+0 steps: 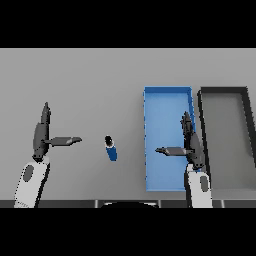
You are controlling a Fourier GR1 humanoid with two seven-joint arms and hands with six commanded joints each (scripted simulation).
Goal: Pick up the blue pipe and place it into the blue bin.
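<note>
Status: pick not yet begun. Short blue cylindrical pipe (111,148) with a dark end cap lies on the grey worktop (90,80), between the two hands and apart from both. It sits just left of the shallow blue rectangular bin (148,140), not touching it, with its dark end pointing away from the robot and slightly left.

Left hand (42,134) hovers left of the pipe, fingers straight, thumb stretched out toward it; it is open and holds nothing. Right hand (189,142) hangs over the right side of the blue bin, likewise open and empty, thumb pointing left. A dark grey rectangular bin (202,130) stands immediately right of the blue one and is not part of the task.

Handling assessment: the pipe appears rigid, small and probably light; its rounded, smooth wall suggests it may roll or slip under a loose pinch. Recommended hold is across the blue mid-body, thumb and fingers on opposite sides, rather than at the capped end. Either hand is near enough to make the approach.
</note>
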